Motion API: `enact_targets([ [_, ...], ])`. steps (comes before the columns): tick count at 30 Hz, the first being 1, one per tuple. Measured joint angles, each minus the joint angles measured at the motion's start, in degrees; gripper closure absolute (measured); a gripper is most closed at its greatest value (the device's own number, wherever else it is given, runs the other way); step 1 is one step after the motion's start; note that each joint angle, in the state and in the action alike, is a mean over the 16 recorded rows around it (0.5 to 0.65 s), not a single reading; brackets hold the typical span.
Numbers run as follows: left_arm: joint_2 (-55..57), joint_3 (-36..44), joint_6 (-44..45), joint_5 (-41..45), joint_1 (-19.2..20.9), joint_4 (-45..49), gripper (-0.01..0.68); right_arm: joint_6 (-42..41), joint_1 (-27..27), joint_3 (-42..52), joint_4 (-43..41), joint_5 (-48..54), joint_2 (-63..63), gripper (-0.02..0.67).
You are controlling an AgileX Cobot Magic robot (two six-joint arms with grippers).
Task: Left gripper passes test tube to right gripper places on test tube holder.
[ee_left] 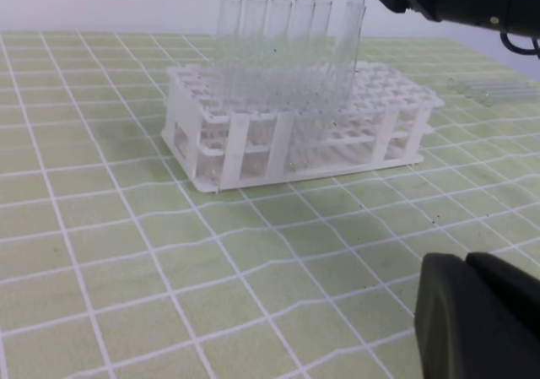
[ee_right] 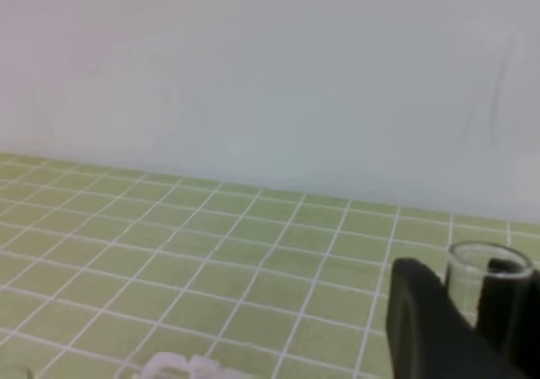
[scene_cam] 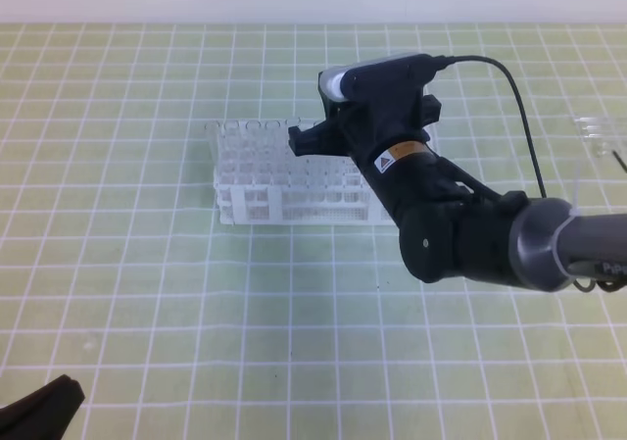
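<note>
Right gripper jaws clasp test tube, seemingly over test tube holder.

A lab bench: white test tube holder on a green gridded mat.

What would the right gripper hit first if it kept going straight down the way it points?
Probably the test tube holder: the right gripper hangs over it holding the test tube upright.

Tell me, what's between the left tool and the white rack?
Only bare green grid mat. The left wrist view shows it between the left tool and the test tube holder.
</note>
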Motion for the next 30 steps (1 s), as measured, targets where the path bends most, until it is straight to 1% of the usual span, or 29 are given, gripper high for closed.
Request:
enact_targets([
  [15, -0.11, -0.24, 0.0, 0.2, -0.02, -0.03, 0.675, 2.22, -0.02, 3.65, -1.95, -6.3, 0.71, 0.549],
  [30, 0.0, 0.0, 0.0, 0.0, 0.0, 0.0, 0.675, 2.44, -0.02, 4.02, -2.83, -7.03, 1.09, 0.549],
])
